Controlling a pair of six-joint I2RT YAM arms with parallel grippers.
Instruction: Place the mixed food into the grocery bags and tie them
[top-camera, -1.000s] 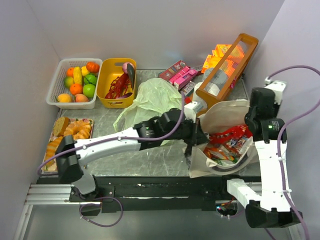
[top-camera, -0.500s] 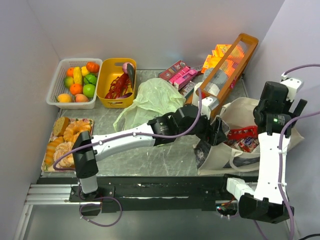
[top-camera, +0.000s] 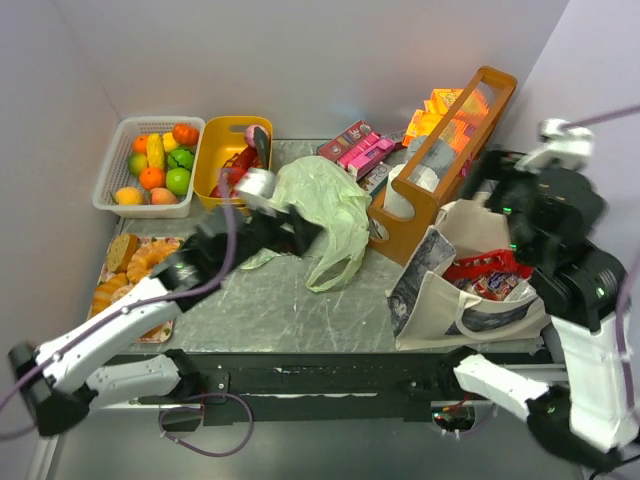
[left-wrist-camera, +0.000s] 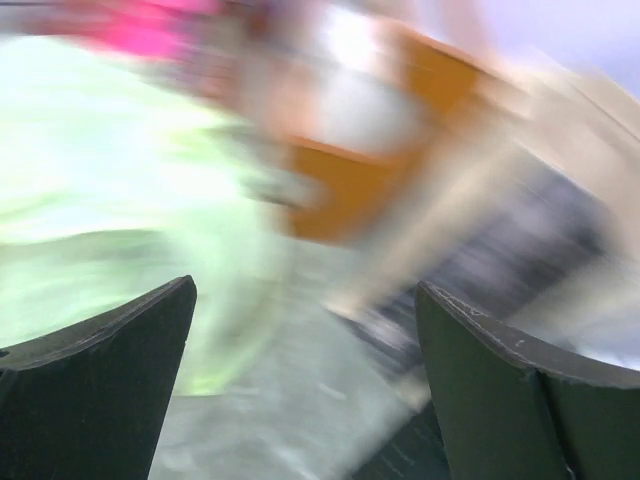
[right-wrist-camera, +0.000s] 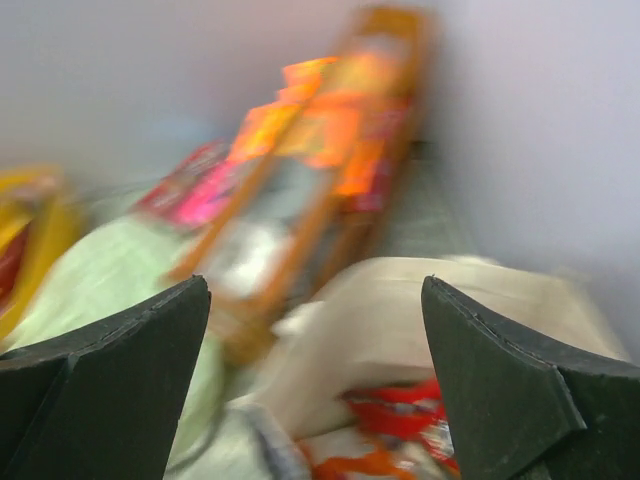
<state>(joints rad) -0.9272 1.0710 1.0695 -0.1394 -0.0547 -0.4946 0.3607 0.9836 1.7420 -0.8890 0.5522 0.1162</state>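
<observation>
Left wrist: pale, perhaps crinkly bag (left-wrist-camera: 110, 160)

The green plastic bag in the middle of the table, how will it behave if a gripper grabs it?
Probably floppy: the green plastic bag lies crumpled and slumped on the table, so it would likely sag rather than hold shape. It looks thin and translucent, so it is probably very light and may bunch up or slide if pushed.

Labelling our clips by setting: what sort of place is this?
Probably a lab cell staged for grocery packing: plain walls box in a table holding a white basket of toy fruit, a snack-filled canvas tote and a green plastic bag.
</observation>
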